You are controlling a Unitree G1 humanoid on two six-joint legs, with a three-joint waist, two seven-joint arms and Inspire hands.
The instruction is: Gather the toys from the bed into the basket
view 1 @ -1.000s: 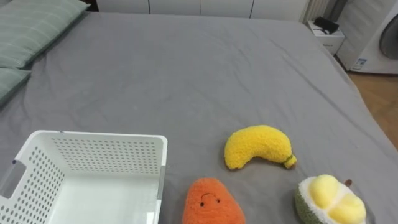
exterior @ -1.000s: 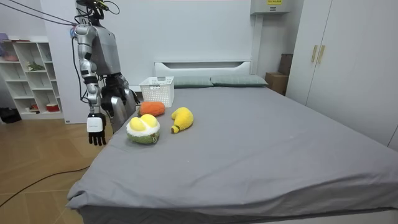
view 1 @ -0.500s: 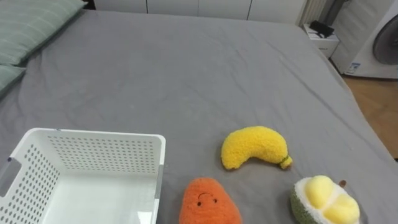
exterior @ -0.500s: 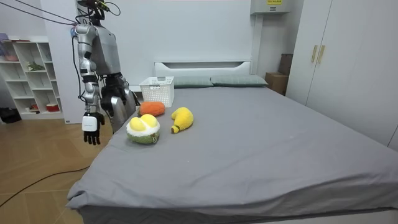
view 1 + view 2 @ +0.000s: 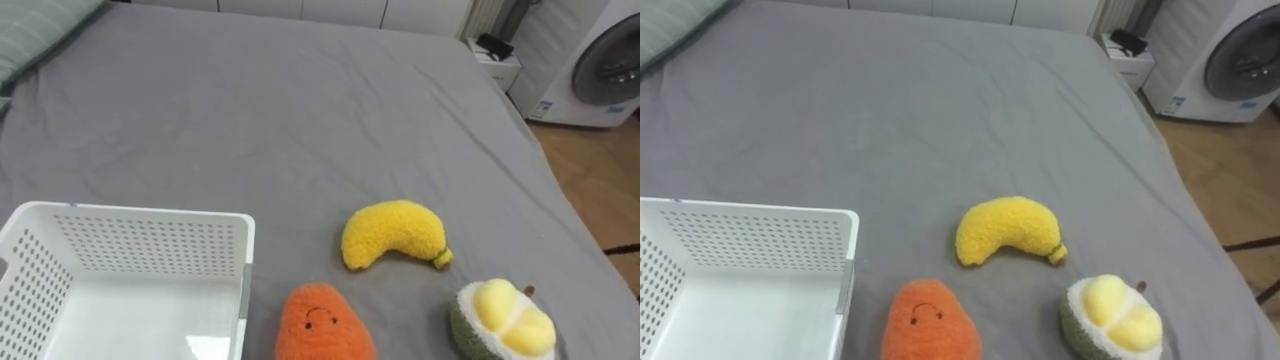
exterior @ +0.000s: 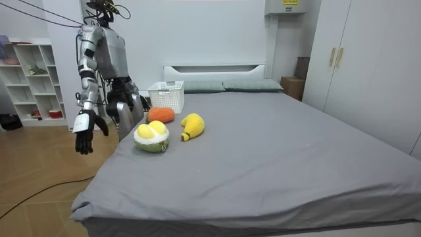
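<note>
**Step in hand.** Collection has not begun. All three toys lie on the grey bed, and the white perforated basket at the robot's left stands empty. The robot stands at the side of the bed, facing across it, with the basket and toys directly before it.

**Position of the toys.**
- Orange carrot plush: just beside the basket's right wall, nearest the robot.
- Yellow banana plush: near the carrot, further onto the bed, apart from it.
- Durian plush: to the robot's right, near the bed's edge, apart from the other two.

**State of the hand.** In the room view the right hand hangs at the end of a lowered arm, out from the body on the side away from the bed. Its fingers point down, loosely extended, and it holds nothing.

**Next move (judgement).** The right arm must be raised over the mattress and brought down on a toy. The durian lies closest to that side. The plush bodies are soft, so the fingers should close well around the bulk before the toy is carried left to the basket.

**Change from the earlier frames.**
- The right arm has swung outward, toward the room view's left; the hand was closer to the bed's side.
- The eye view has shifted as a whole, which is camera movement.
- In the room view the toys and basket are unmoved.
</note>
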